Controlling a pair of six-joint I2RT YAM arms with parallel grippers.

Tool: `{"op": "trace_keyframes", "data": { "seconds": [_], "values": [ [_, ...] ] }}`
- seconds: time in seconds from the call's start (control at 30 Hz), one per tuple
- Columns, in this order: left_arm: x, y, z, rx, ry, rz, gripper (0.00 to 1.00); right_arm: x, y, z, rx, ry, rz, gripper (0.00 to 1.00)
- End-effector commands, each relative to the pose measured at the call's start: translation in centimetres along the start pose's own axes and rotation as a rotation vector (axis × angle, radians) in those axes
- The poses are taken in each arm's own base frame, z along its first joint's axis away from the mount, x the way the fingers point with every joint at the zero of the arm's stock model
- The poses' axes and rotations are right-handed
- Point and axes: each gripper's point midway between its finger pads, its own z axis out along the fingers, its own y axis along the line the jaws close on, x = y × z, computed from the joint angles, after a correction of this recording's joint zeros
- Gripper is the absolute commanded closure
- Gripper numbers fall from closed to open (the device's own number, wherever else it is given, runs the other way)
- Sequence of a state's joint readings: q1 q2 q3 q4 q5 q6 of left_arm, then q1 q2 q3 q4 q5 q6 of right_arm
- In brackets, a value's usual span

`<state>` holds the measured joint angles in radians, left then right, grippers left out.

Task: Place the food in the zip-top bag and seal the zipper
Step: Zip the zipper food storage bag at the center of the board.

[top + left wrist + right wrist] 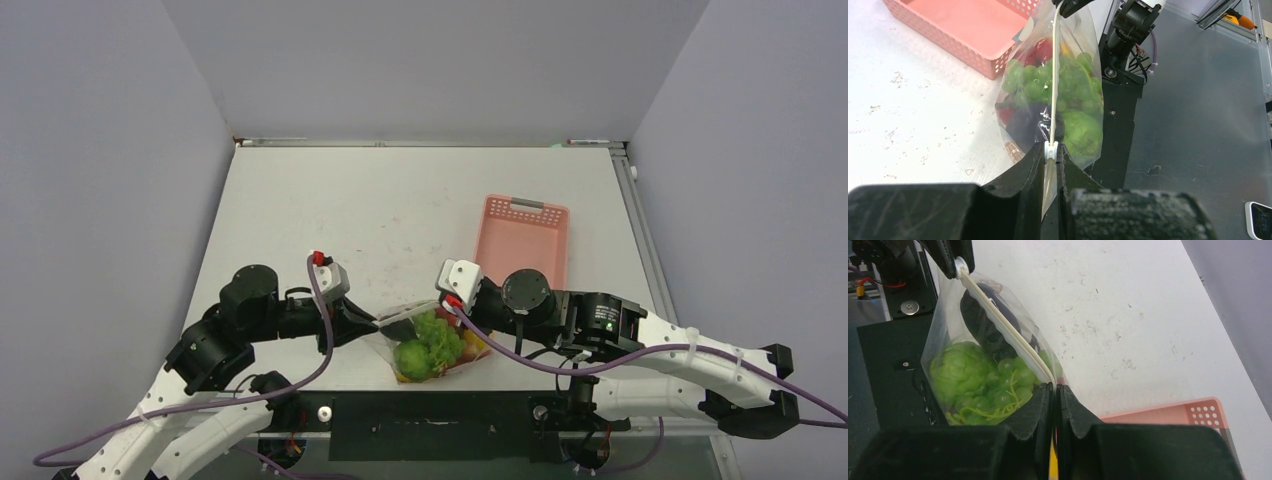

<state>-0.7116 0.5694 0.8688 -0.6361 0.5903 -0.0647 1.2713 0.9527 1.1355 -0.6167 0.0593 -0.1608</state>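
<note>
Black fingers of the left gripper (1050,156) fill the bottom of the left wrist view, pinched shut on one end of the zipper (1052,75), at a small white tab. From there the whitish strip runs as 1 straight line to the right gripper (1054,390), which is clamped shut on its other end.

Below the strip hangs the clear zip-top bag (432,345), stretched between the 2 grippers at the near edge of the white table (350,210). All the food visible is inside the bag: a green grape cluster (1068,80), a green leafy piece (960,370), a dark elongated piece (980,315), a red piece (1043,50) and a bit of yellow. Whether the bag's bottom touches the table cannot be told.

Just behind the right arm sits a pink slotted basket (525,235), apart from the bag.
</note>
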Motion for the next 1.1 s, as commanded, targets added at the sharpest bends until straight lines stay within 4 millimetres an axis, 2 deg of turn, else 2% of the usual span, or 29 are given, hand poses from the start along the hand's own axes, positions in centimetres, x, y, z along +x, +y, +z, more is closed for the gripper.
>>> {"op": "trace_keyframes", "data": {
  "seconds": [0.0,0.33,0.73,0.83,1.07],
  "values": [
    [-1.2,-0.3,-1.3,-0.034,-0.018,0.023,1.0,-1.4,-3.5,-1.9,0.181,-0.054,0.035,0.95],
    [-1.8,0.6,-2.2,-0.115,-0.026,0.027,1.0,-1.9,-5.2,-2.9,0.277,-0.08,0.062,0.95],
    [-2.7,2.6,-3.1,-0.256,-0.057,0.033,1.0,-2.3,-5.3,-3.4,0.281,-0.111,0.073,0.95],
    [-2.7,2.8,-3.0,-0.26,-0.057,0.033,0.94,-2.9,-4.9,-3.5,0.25,-0.14,0.072,0.95],
    [-3.5,3.3,-2.6,-0.27,-0.084,0.047,0.74,-5.1,-2.3,-3.1,0.088,-0.228,0.047,0.95]
  ]
}}
